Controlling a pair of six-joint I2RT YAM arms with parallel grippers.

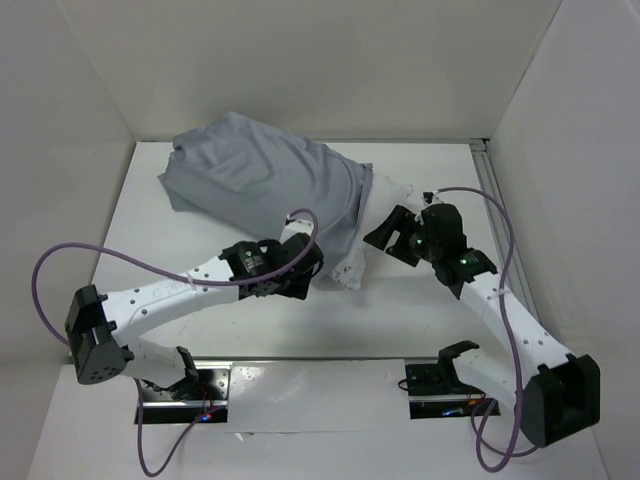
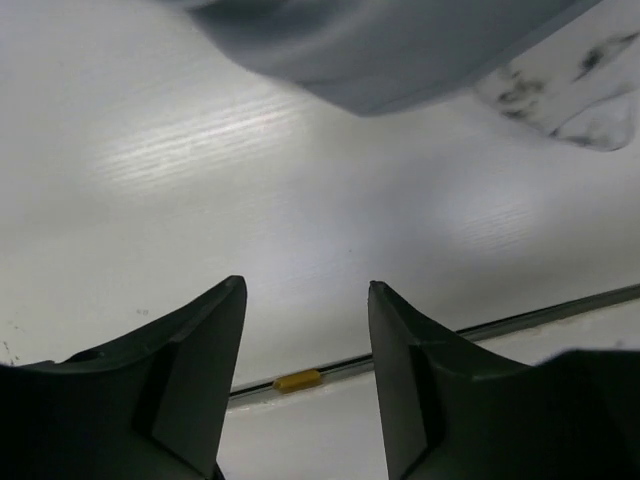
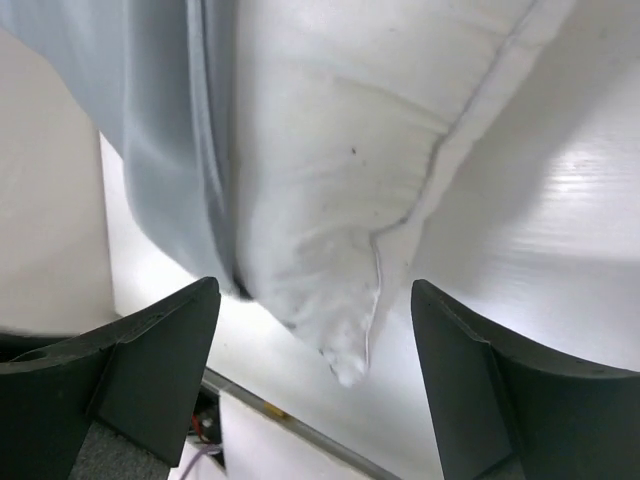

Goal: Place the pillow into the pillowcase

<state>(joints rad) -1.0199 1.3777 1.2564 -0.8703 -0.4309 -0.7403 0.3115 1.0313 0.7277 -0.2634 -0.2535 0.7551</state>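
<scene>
We see the pillow [image 1: 388,190] mostly inside the pillowcase [image 1: 265,180] near the table's [image 1: 250,330] far edge, white end poking out rightward. The left gripper [image 2: 305,300] and right gripper [image 3: 315,300] both gape empty beside that end — open tabletop in front, walls [image 1: 60,150] either side.

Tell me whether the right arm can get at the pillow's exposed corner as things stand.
Probably yes. The right pincer stands open, and a white corner of the pillow pokes out of the pillowcase directly ahead of it, with nothing between.
</scene>
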